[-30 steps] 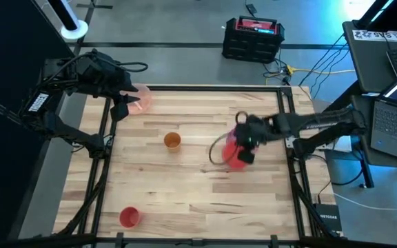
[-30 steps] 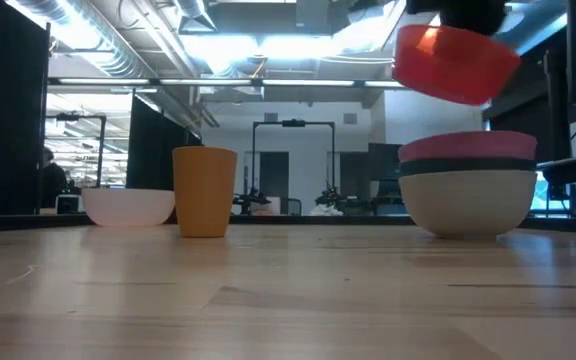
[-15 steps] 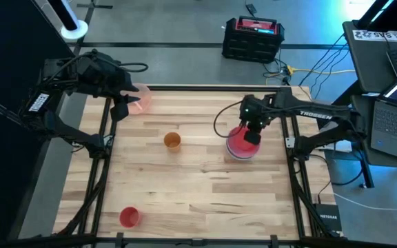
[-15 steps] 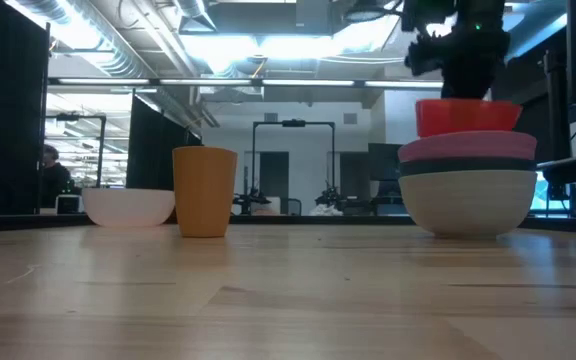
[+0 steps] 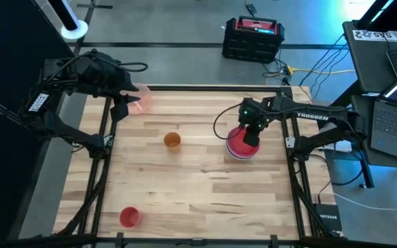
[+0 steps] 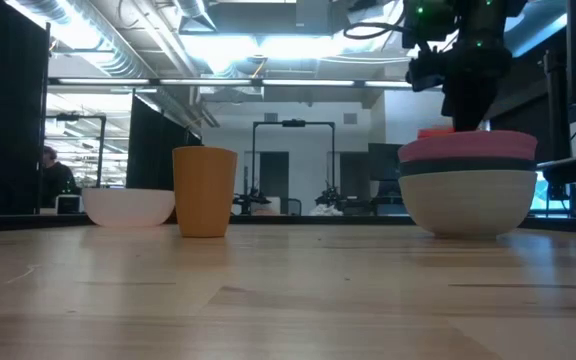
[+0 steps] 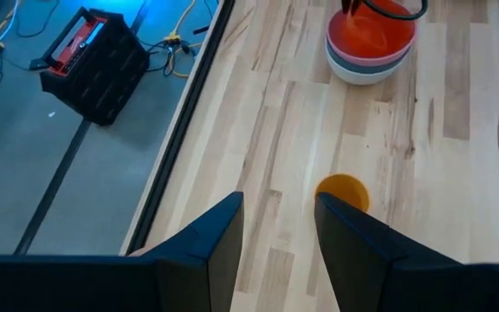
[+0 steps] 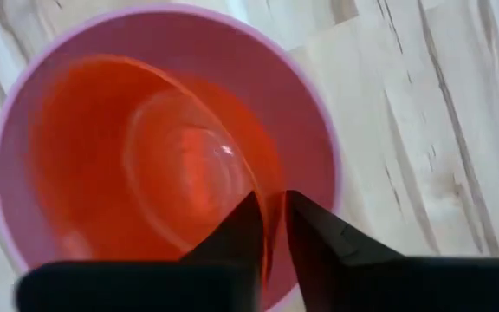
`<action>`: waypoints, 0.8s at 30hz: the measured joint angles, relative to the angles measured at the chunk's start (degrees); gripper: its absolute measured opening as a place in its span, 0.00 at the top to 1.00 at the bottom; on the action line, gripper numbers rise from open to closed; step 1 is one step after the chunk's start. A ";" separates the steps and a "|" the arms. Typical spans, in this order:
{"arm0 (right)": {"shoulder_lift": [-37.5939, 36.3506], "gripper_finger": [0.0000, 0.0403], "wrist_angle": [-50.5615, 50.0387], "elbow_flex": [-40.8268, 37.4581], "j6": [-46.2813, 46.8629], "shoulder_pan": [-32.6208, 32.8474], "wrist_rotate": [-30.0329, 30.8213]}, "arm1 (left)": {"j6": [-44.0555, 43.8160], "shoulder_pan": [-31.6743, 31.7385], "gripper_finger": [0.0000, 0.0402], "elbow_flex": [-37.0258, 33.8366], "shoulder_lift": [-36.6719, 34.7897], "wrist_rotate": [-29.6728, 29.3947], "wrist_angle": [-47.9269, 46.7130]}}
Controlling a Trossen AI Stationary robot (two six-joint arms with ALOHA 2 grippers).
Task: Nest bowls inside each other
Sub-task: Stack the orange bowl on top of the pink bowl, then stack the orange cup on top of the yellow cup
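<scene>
A stack of bowls (image 5: 242, 145) stands right of the table's middle: white-mint (image 6: 468, 200) at the bottom, then dark teal (image 6: 468, 165), then mauve-pink (image 6: 468, 148). The red bowl (image 8: 154, 165) sits inside the mauve one, with only its rim (image 6: 436, 130) showing above. My right gripper (image 8: 274, 201) points down over the stack, open. One finger is inside the red bowl's rim and one outside it. My left gripper (image 7: 275, 230) waits open at the far left, above the light pink bowl (image 5: 142, 98). An orange cup (image 5: 173, 140) and a small red cup (image 5: 129, 217) stand upright on the table.
The table's side rails (image 5: 103, 158) run along both arms' bases. A black and red case (image 5: 253, 36) lies on the floor beyond the far edge, and laptops (image 5: 391, 62) are at the right. Bare wood lies in the near half, between the red cup and the right rail.
My right gripper has carried the red bowl toward the table's far edge, over the stack. The bowl hung tilted above the stack, then stood level on the mauve bowl. It has now sunk into the mauve bowl, so only its rim shows.
</scene>
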 joint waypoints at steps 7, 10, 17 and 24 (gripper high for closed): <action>-0.02 0.67 0.23 0.65 -0.61 0.01 1.70 | -0.35 -0.02 0.67 0.00 0.06 0.00 0.06; -0.03 0.61 0.32 0.93 -0.86 0.01 2.43 | -0.51 -0.04 0.67 0.00 0.08 0.00 0.08; -0.15 0.54 0.40 5.74 0.55 0.94 3.68 | 1.83 -4.27 0.67 -4.06 1.35 9.09 -2.27; -0.17 0.54 1.87 6.88 0.31 4.80 4.03 | -2.00 -19.56 0.67 -22.79 1.51 13.18 -0.45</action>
